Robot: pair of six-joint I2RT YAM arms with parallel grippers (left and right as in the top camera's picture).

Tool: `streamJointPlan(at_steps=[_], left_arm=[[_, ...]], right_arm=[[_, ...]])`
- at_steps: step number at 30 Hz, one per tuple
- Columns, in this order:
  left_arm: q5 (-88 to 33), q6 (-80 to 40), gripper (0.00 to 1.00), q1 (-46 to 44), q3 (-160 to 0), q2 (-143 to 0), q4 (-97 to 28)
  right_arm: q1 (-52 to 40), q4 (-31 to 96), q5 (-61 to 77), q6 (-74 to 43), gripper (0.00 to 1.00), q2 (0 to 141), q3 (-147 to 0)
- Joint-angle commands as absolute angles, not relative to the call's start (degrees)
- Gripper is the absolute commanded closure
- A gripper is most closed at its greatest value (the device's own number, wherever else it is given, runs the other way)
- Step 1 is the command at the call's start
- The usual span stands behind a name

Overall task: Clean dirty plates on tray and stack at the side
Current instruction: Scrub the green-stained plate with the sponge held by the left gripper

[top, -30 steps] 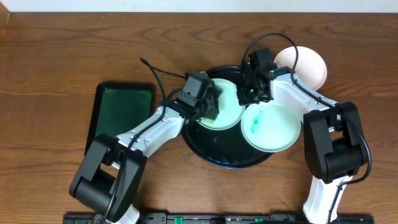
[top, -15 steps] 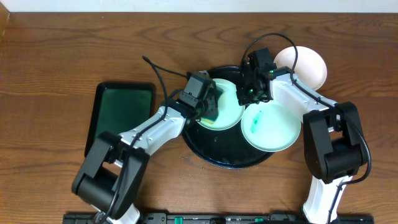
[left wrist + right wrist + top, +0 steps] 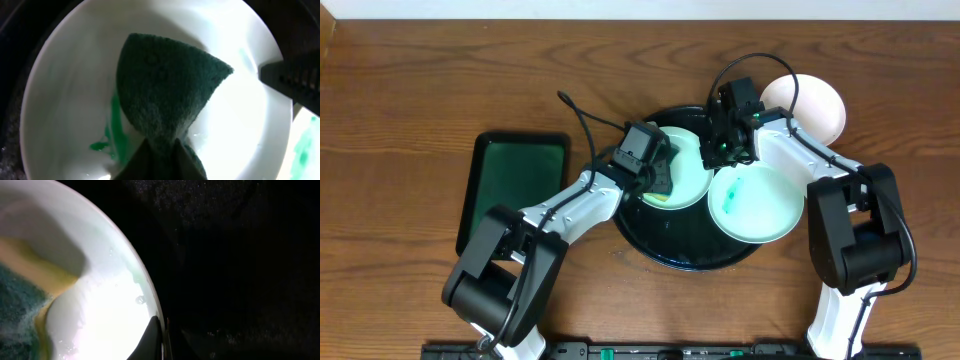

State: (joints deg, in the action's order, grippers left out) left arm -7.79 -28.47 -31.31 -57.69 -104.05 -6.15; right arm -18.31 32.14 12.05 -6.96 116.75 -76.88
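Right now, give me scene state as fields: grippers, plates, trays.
left gripper: shut on green sponge, sponge on held plate
right gripper: shut on held plate's rim
held plate: on black tray, green smears
second plate: on tray's right edge, green smear
third plate: on table beyond tray, no smear visible
green rectangular tray: left of black tray

A: What is the brown wooden table (image 3: pixel 420 90) like?
B: It is wood with clear grain and a dull sheen. The large round black tray (image 3: pixel 240 255) is matt and finely speckled, with small wet drops.
A: And the pale-mint round plate (image 3: pixel 65 100)?
B: Smooth and glossy; ceramic or plastic, I cannot tell. The dark green scouring sponge (image 3: pixel 165 85) is rough and fibrous, with soft yellow foam behind. The dark green rectangular tray (image 3: pixel 515 190) near the left edge is smooth, slightly glossy.
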Motion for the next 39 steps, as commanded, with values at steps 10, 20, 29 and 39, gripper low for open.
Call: streamJointPlan(at_steps=[10,20,29,39], left_arm=[[-12.4,-28.4,0.93,-31.7,-60.6,-99.1,-5.5],[-6.3,-32.9,0.93,-32.9,-59.6,-103.6,-4.2],[12.6,-30.4,0.93,-32.2,-59.6,-109.3,-8.7],[29.4,-29.0,0.93,-32.0,-59.6,-103.8,-12.6]], right_arm=[[-19.5,32.4,12.5,-6.6,0.99,118.0,-76.7],[-19.5,32.1,12.5,-6.8,0.99,118.0,-76.7],[-19.5,32.2,12.2,-6.8,0.99,118.0,-76.7],[-19.5,32.7,10.4,-6.8,0.99,118.0,-76.7]])
